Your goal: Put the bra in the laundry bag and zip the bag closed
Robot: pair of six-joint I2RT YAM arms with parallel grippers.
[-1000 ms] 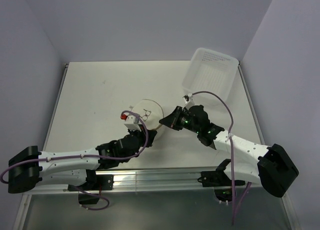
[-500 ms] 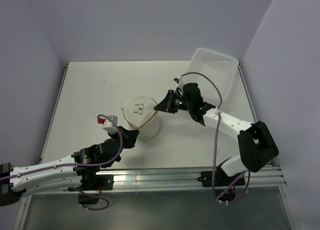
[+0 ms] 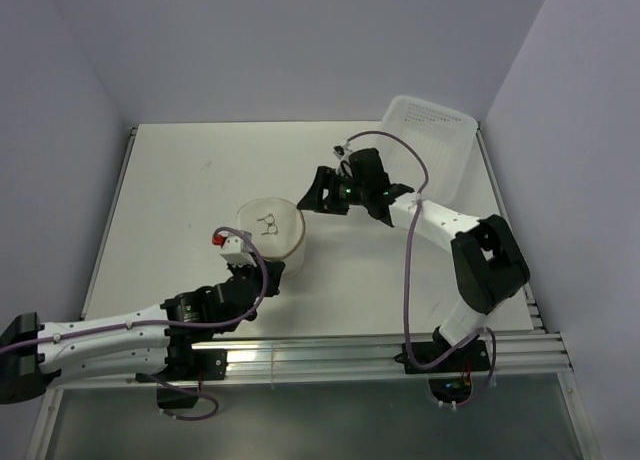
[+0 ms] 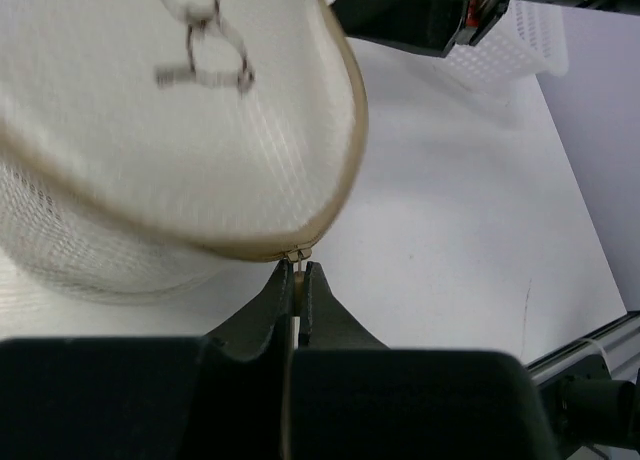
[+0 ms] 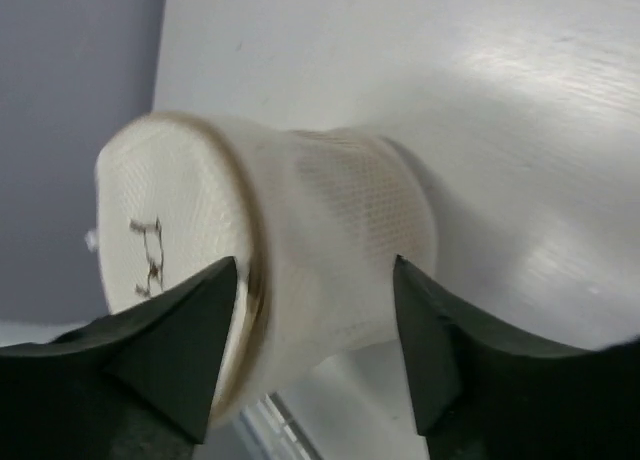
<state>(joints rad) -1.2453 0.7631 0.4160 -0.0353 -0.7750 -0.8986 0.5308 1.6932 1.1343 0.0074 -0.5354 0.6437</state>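
Here left jaws clamp the round mesh laundry bag's (image 3: 270, 230) zip (image 4: 297, 266), right jaws apart.

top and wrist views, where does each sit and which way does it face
Top: above and behind the arm bases, looking down on the table, bag, tray; both arms show.
Left wrist: on the left gripper, looking along its shut fingers at the zip pull on the bag rim.
Right wrist: on the right gripper, facing the bag's side; open fingers show.
Shared: all three see the bag.
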